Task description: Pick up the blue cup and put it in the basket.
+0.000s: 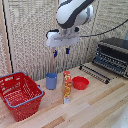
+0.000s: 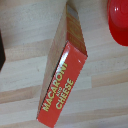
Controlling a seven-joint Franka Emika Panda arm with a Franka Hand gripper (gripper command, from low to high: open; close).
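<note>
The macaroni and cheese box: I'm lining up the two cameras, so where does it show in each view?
Exterior view: the macaroni and cheese box stands upright on the wooden table, between the blue cup and the red bowl.
Wrist view: seen from above, the box runs diagonally across the middle of the picture.
Shared landmark: the red bowl, at the corner of the wrist view.

Both views are evenly and fairly brightly lit with soft, diffuse light, and both are low in resolution and slightly blurred. In the exterior view, faint shadows lie on the wooden table (image 1: 95, 107), and its near right corner washes out pale. The wrist view is soft, with the macaroni box (image 2: 62, 82) lettering fuzzy at the edges.
</note>
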